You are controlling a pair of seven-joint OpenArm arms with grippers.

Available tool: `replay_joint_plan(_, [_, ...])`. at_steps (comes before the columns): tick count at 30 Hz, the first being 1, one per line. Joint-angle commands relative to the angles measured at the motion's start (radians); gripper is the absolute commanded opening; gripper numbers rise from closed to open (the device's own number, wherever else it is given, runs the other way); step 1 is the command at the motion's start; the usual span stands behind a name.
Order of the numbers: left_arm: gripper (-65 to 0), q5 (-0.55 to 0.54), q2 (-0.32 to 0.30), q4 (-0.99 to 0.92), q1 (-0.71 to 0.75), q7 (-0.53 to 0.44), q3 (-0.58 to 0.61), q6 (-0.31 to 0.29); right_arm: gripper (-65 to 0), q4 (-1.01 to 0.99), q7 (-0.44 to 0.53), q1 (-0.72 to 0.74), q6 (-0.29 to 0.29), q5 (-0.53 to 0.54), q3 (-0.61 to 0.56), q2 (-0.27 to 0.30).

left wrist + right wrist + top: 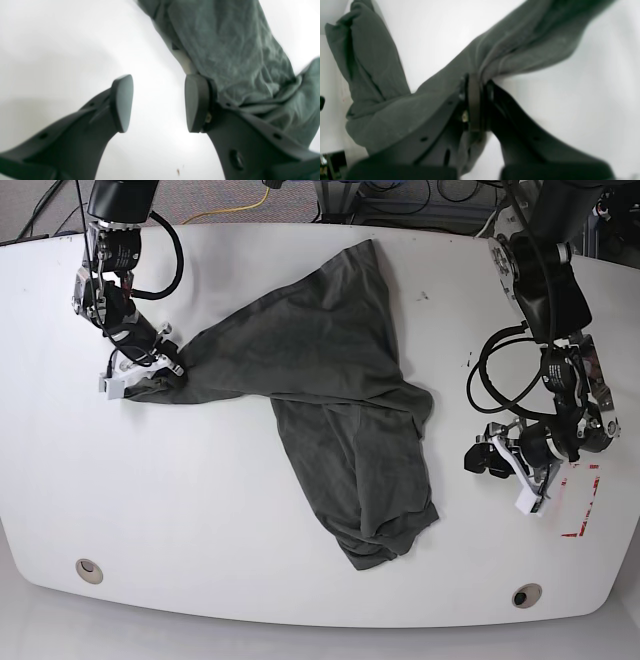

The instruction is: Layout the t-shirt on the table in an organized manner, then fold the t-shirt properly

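Observation:
The dark grey-green t-shirt [330, 350] lies crumpled across the middle of the white table [200, 510], one part stretched left and another hanging toward the front. My right gripper [165, 370] is at the shirt's left end, shut on a bunched edge of the t-shirt [520, 42]; in the right wrist view the jaws of this gripper [476, 82] pinch the cloth. My left gripper [478, 460] hovers just right of the shirt, open. In the left wrist view its fingers [122, 102] stand apart over bare table, with the t-shirt [237, 57] beside the right finger.
Two round grommet holes [89, 568] [526, 594] sit near the front edge. A red tape mark [580, 500] lies at the front right, by the left arm. Cables [245, 205] run behind the table's back edge.

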Motion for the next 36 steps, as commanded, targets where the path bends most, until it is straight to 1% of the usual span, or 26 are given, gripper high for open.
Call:
replay_joint_plan(1, [-33.9, -0.023, 0.01, -0.064, -0.061, -0.055, 0.015, -0.005, -65.0, 0.041, 0.013, 0.015, 0.016, 0.017, -0.007, 0.017])
replay_joint_plan(8, [-33.9, -0.021, 0.053, -0.211, -0.102, -0.167, 0.024, -0.005, -65.0, 0.067, 0.013, 0.013, 0.016, 0.015, -0.009, 0.014])
replay_joint_plan(14, [-33.9, -0.021, 0.084, -0.314, -0.133, -0.227, 0.052, -0.005, -65.0, 0.066, 0.013, 0.013, 0.016, 0.015, -0.01, 0.016])
replay_joint_plan(25, [-34.0, -0.018, 0.125, -0.415, -0.138, -0.324, 0.053, -0.005, -65.0, 0.066, 0.013, 0.0, 0.016, 0.017, -0.01, 0.019])
replay_joint_plan(28, [-34.0, -0.017, 0.127, -0.421, -0.138, -0.336, 0.055, -0.005, -65.0, 0.066, 0.013, 0.0, 0.016, 0.015, -0.01, 0.019])
replay_joint_plan(33, [-34.3, -0.017, 0.153, -0.418, -0.133, -0.336, 0.055, -0.005, -65.0, 0.064, 0.013, 0.0, 0.016, 0.015, -0.01, 0.019])
replay_joint_plan(36, [-34.4, -0.02, 0.155, -0.415, -0.13, -0.336, 0.055, 0.001, -65.0, 0.063, 0.013, 0.0, 0.016, 0.015, -0.01, 0.019])
